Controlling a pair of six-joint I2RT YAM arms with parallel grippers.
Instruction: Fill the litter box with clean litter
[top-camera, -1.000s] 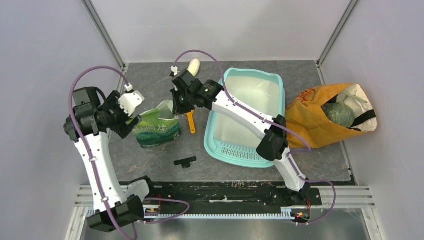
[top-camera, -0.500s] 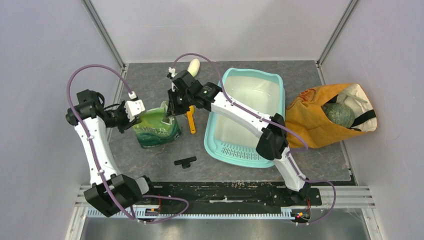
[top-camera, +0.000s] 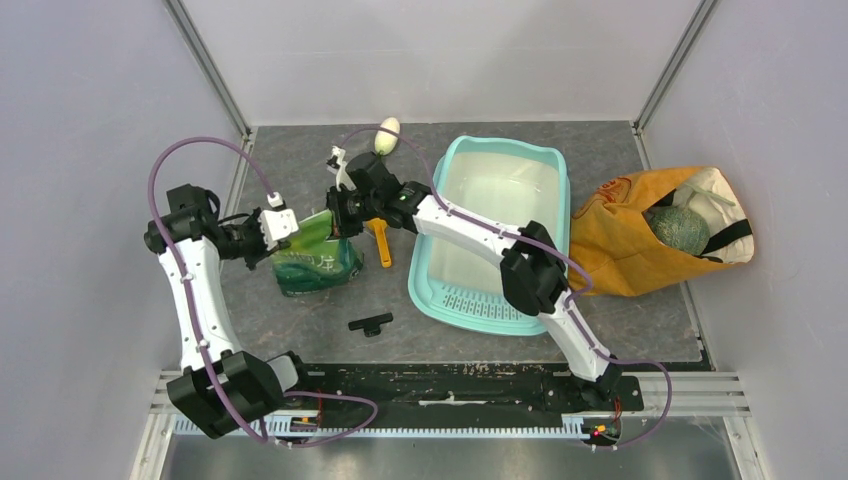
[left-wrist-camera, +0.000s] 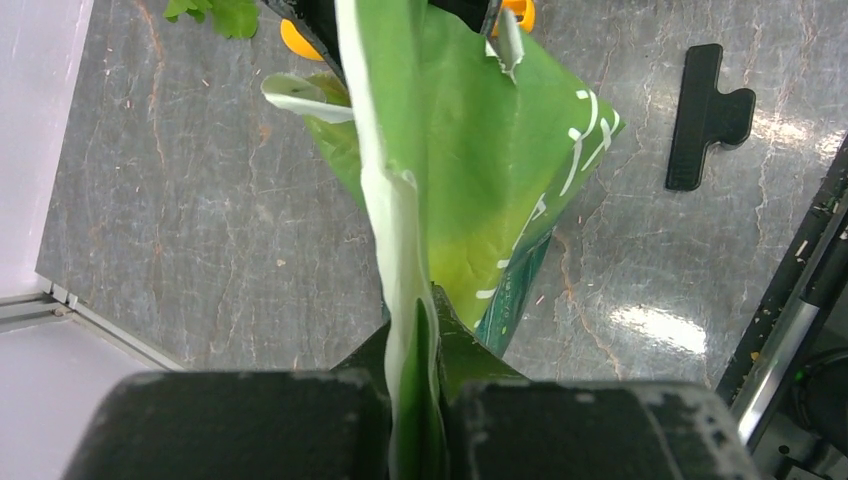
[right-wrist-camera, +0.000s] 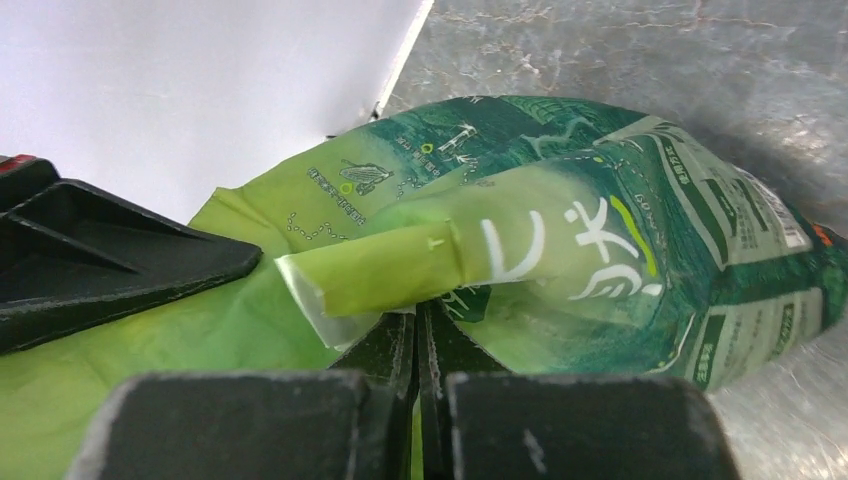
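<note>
Closing within the last second, our left end effector (left-wrist-camera: 415, 340) now pinches the top of the green pouch (top-camera: 315, 258) at its 9 o'clock edge; our right end effector (right-wrist-camera: 418, 325) is clamped on the 3 o'clock edge. With both sides held, we judge pouring can start. The litter box (top-camera: 440, 290) lies at the pouch's 3 o'clock, no litter showing inside. On the grey surface (top-camera: 300, 165), a black clip (top-camera: 371, 323) sits at 6 o'clock, an orange bag (top-camera: 620, 250) farther at 3; pale walls enclose us.

Grey table (top-camera: 300, 310) bears litter box (top-camera: 500, 200); green pouch (top-camera: 315, 265); orange scoop (top-camera: 383, 245); black clip (top-camera: 371, 323); orange bag (top-camera: 620, 245).
</note>
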